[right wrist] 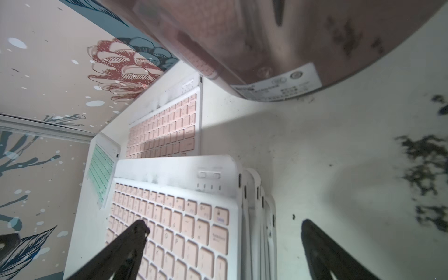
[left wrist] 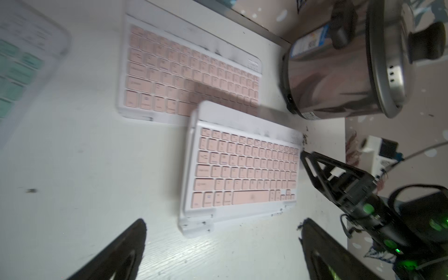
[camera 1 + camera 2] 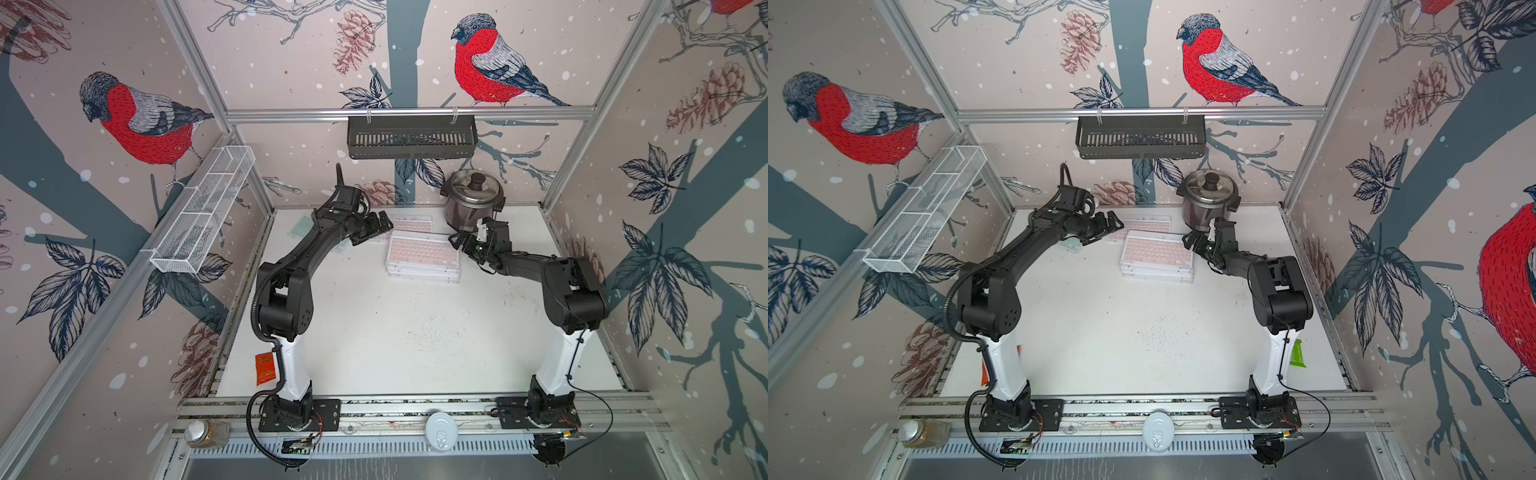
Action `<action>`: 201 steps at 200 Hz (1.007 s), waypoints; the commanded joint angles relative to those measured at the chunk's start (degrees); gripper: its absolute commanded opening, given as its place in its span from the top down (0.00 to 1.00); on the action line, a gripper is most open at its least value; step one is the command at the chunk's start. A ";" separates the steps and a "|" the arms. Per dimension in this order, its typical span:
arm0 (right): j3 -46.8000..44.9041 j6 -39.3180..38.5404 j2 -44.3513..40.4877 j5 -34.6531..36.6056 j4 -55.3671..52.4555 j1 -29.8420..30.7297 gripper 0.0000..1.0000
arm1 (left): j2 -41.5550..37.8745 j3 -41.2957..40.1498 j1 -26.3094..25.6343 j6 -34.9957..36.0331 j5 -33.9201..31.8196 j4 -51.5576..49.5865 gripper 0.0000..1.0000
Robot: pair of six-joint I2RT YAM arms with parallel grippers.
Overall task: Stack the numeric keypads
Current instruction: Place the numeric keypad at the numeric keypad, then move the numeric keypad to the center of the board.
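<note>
So the keypad stack (image 3: 423, 257), pink keys on top, sits toward the back of the counter (image 3: 395, 332). Another pink keypad (image 3: 411, 224) lies flat just behind it, and a mint keypad (image 1: 100, 167) is under the left arm. Left hand (image 3: 383, 223) and right hand (image 3: 458, 242) both hang with fingers apart, empty, the right one at the stack's edge near the pot (image 3: 471, 199).

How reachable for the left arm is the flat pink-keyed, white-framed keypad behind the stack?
Probably yes: the left gripper hangs open close by that pink-keyed keypad, whose visible top is bare; the stack of keypads stands just nearer.
</note>
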 commanded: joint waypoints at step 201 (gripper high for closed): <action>61.69 -18.76 31.73 6.37 -30.08 35.86 0.00 | 43.61 49.42 25.27 13.70 -20.40 -4.81 0.01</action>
